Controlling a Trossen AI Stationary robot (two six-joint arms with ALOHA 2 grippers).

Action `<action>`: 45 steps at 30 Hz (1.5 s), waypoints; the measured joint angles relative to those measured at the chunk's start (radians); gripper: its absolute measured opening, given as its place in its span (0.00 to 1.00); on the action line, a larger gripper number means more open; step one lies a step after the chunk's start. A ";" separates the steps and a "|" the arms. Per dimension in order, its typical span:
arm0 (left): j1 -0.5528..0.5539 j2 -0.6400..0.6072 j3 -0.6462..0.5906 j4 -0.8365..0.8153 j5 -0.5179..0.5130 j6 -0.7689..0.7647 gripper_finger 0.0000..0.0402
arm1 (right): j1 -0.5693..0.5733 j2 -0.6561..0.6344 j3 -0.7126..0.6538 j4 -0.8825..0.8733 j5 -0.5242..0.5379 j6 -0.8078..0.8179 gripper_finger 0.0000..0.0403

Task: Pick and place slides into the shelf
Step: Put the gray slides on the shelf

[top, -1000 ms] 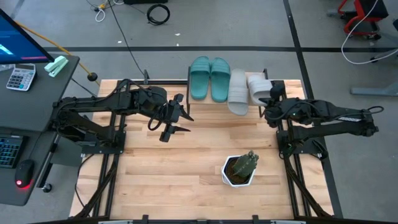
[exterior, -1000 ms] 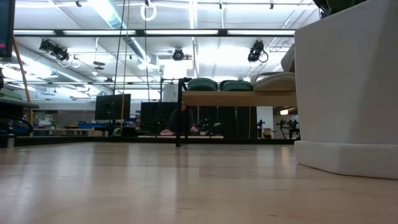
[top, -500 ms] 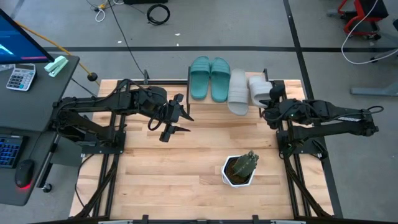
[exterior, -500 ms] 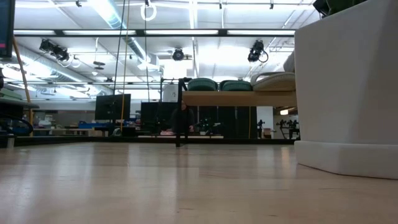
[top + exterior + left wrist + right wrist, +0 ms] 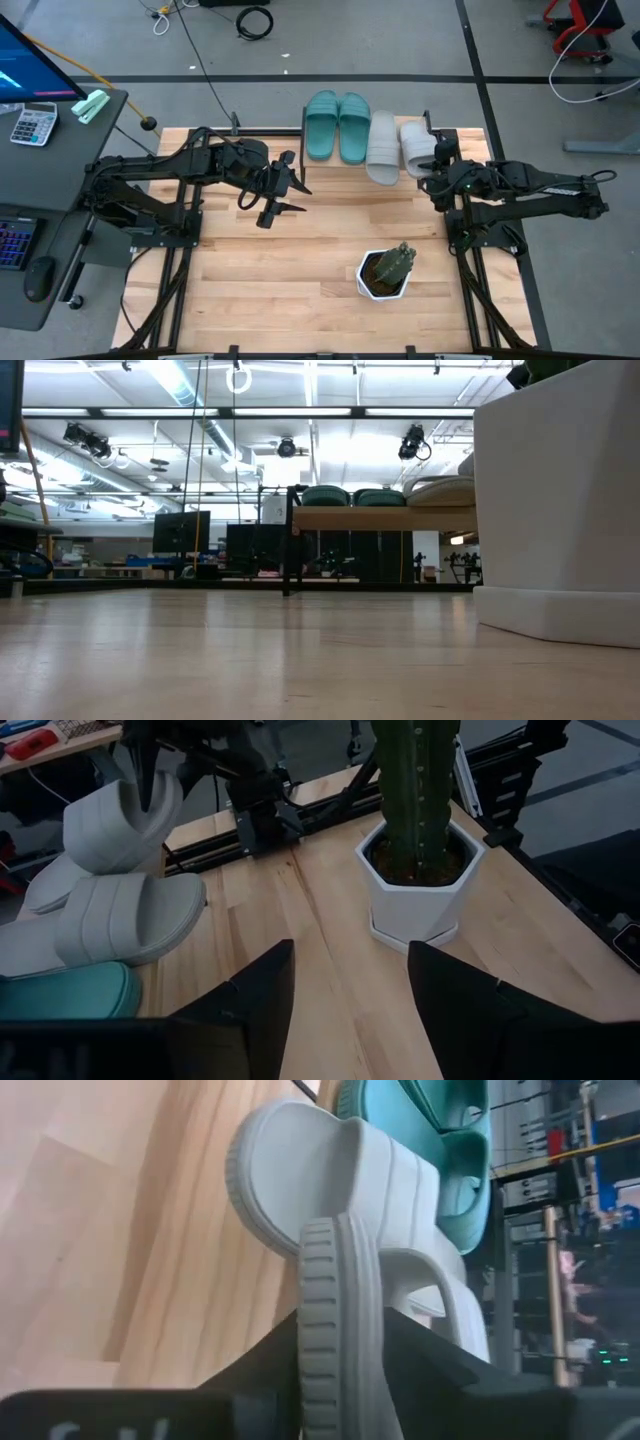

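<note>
Right gripper (image 5: pixel 432 168), upper right, jaws around grey slide (image 5: pixel 416 146) edge; grip undeterminable. Left gripper (image 5: pixel 287 189) wide, empty, centre-left.

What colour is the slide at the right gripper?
Light grey; the high view shows it best.

Teal slides (image 5: pixel 352 496) sit atop the shelf (image 5: pixel 380 518) beside the grey slides.

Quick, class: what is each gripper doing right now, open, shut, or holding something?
Left gripper: open, empty, above the table.
Right gripper: at the outer grey slide on the shelf; open or gripping cannot be told.
</note>
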 joint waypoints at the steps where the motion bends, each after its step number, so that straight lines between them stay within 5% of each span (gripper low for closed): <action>1: 0.000 0.000 0.000 0.000 0.000 0.000 0.50 | 0.000 0.000 0.000 -0.003 -0.008 0.012 0.33; 21: 0.000 0.000 0.000 -0.002 0.000 -0.001 0.50 | 0.000 0.000 0.000 -0.039 -0.100 0.191 0.37; 34: 0.000 0.000 0.000 -0.002 0.000 -0.019 0.50 | 0.000 0.000 0.000 -0.034 0.013 0.121 0.10; 45: 0.000 0.000 0.000 -0.002 0.000 -0.018 0.49 | 0.000 0.000 0.000 -0.004 0.090 0.076 0.11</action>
